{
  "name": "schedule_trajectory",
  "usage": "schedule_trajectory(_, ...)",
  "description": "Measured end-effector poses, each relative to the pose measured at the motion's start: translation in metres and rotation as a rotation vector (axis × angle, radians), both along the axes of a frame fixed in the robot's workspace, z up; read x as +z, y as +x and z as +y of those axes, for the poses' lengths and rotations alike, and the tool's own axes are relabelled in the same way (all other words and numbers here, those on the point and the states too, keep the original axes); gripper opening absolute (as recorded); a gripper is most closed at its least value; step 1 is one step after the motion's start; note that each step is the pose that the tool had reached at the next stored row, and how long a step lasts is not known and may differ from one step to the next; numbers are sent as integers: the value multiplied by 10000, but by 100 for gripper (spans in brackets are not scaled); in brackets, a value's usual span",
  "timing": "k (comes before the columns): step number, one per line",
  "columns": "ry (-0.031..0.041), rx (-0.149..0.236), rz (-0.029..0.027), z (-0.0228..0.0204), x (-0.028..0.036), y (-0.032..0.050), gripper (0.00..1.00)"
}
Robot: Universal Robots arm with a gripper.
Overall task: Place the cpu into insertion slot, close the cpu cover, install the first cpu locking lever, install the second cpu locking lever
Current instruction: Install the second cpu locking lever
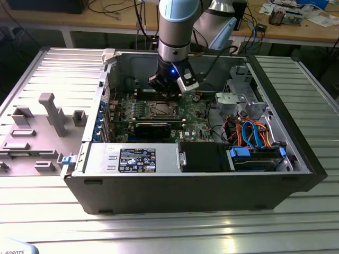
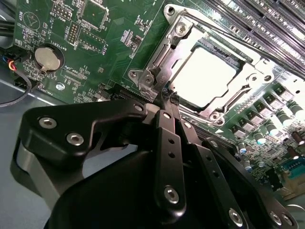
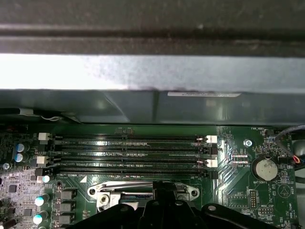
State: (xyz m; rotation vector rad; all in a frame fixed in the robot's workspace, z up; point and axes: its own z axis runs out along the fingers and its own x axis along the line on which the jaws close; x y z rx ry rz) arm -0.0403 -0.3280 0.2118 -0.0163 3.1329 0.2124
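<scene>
Exterior view: ribbed metal table (image 1: 296, 190) under open computer case (image 1: 212, 185), cluttered workbench (image 1: 106, 21) behind.

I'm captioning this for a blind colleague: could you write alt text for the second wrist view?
The black gripper sits with its tips together at the edge of the silver cpu cover, which lies flat around the pale cpu on the green motherboard.

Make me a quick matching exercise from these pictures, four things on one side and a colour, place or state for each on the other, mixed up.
Things
1. cpu
2. cpu cover
3. coin battery
4. gripper

Descriptions
A. round, silver, on the green board away from the socket
B. black, tips at the socket's edge
C. pale square showing through a window
D. silver frame lying down over the chip

Pairs: 1-C, 2-D, 3-A, 4-B
</scene>
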Motion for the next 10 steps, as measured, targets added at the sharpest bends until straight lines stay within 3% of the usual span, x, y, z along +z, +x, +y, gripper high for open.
schedule_trajectory(10,0,0,-1,-34,0,0,11)
